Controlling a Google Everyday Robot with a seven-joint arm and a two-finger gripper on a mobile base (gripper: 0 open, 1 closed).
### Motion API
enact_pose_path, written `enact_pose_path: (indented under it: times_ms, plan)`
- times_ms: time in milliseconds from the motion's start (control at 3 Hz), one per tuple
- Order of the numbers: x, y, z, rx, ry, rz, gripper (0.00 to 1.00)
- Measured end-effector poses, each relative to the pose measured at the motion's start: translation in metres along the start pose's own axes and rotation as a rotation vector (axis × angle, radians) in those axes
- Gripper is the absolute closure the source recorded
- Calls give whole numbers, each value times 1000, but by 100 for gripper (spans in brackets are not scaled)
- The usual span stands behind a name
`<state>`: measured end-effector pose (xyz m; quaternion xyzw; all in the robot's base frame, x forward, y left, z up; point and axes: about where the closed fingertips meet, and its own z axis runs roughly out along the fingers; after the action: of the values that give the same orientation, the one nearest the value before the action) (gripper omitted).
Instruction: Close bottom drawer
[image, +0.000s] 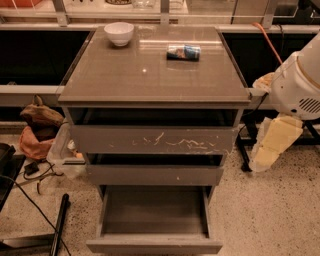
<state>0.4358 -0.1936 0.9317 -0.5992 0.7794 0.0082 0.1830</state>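
Observation:
The bottom drawer (154, 245) is the lowest of three in a grey-brown cabinet. It is pulled far out, and its shallow flat tray (154, 210) lies bare and open to view. Its low front panel is plain. My gripper (274, 142), pale yellow, hangs below the white arm housing (300, 80) to the right of the cabinet, level with the upper drawers. It is well apart from the bottom drawer and touches nothing that I can see.
The top drawer (155, 140), with white scratches, and the middle drawer (155, 175) stand slightly out. A white bowl (119, 33) and a lying can (183, 52) sit on the cabinet top. Bags (37, 127), a plastic box (62, 150) and a black pole (59, 225) crowd the floor at left.

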Motion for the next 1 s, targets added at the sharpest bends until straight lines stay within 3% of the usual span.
enact_pose_path:
  times_ms: [333, 667, 1000]
  plan:
    - [0, 0, 0, 0, 0, 0, 0]
    - [-6, 2, 14, 0, -51, 24, 0]
    - [-18, 18, 81, -82, -152, 74, 0]
